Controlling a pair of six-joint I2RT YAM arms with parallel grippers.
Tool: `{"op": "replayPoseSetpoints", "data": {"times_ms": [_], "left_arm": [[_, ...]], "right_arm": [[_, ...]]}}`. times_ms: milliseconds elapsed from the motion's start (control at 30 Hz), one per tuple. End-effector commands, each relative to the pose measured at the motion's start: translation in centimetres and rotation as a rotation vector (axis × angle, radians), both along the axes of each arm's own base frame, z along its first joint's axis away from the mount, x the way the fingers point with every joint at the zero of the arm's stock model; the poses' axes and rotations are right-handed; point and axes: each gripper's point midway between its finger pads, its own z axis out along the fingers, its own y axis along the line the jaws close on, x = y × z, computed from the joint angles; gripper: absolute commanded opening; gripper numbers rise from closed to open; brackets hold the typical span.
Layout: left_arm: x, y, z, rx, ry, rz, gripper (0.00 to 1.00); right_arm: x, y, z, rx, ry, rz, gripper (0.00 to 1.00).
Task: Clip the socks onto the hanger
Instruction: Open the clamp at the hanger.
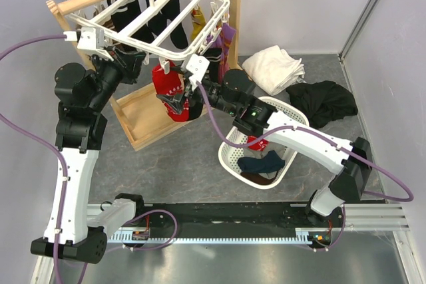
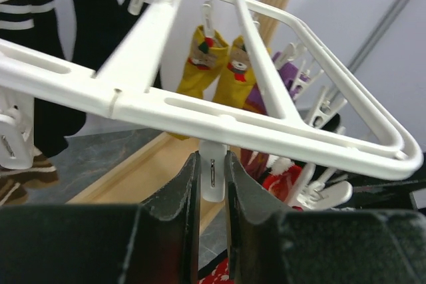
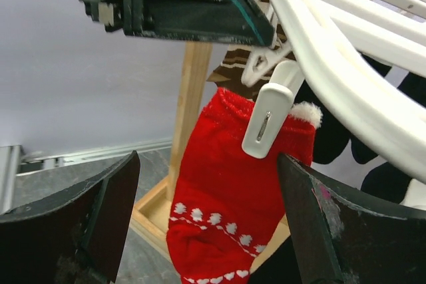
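Grey matting covers the table [image 1: 200, 164], on which a wooden stand [image 1: 236, 4] carries the white hanger [image 2: 200, 108] between pale walls. One red sock [image 3: 226, 184] is seen hanging below the frame's front rail with a white peg [image 3: 266, 121] lying over its cuff, so it is judged to be clipped already, though the bite of the peg is not clearly shown. Black socks [image 2: 100, 24] and yellow socks [image 2: 206, 64] are pegged further back on the frame. A second red sock [image 1: 256, 143] and a dark bundle beside it lie in the lattice basket [image 1: 229, 154], but most of the task is judged to be done; the grey pair cannot be picked out with certainty. The left gripper [image 2: 212, 164] is brought up from beneath the front rail and is clamped on a clip peg [image 2: 213, 177] dangling there, a finger pressed to each side of it. Whether this is the peg on the red sock cannot be told. The right gripper [image 3: 208, 164] is held facing the red sock with its jaws wide apart, one finger to each side of the sock and neither touching it.
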Motion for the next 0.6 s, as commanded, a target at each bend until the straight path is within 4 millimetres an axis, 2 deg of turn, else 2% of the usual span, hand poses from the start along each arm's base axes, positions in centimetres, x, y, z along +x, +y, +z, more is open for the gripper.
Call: {"op": "replayPoseSetpoints", "data": {"times_ms": [0,267,333,367,433,467,500,567], "left_arm": [[-2.9,-2.4,2.1,0.002,-0.056,-0.154,0.07],[-4.5,-3.7,1.9,-0.013,-0.037,-0.238,0.02],[-4.8,-3.8,2.1,-0.017,-0.039,-0.245,0.02],[-5.0,-3.8,2.2,-0.02,-0.041,-0.242,0.02],[-5.4,-3.9,2.4,-0.025,-0.044,-0.25,0.02],[-5.7,-3.9,2.6,-0.027,-0.05,-0.257,0.02],[-5.8,-4.0,2.6,-0.031,-0.049,-0.262,0.02],[-6.3,-4.2,2.7,-0.034,-0.054,-0.281,0.02]], "right_arm": [[-3.9,-1.8,4.8,0.102,0.015,0.128,0.9],[-8.3,-2.2,6.8,0.156,0.109,0.342,0.9],[-8.6,-1.6,6.7,0.152,0.133,0.378,0.89],[-8.9,-1.5,7.4,0.161,0.126,0.396,0.89],[-8.8,-0.5,6.6,0.145,0.15,0.426,0.88],[-8.5,-0.4,7.2,0.155,0.148,0.428,0.88],[-7.8,0.3,6.4,0.148,0.167,0.429,0.87],[-6.6,0.1,7.0,0.202,0.207,0.426,0.85]]}}
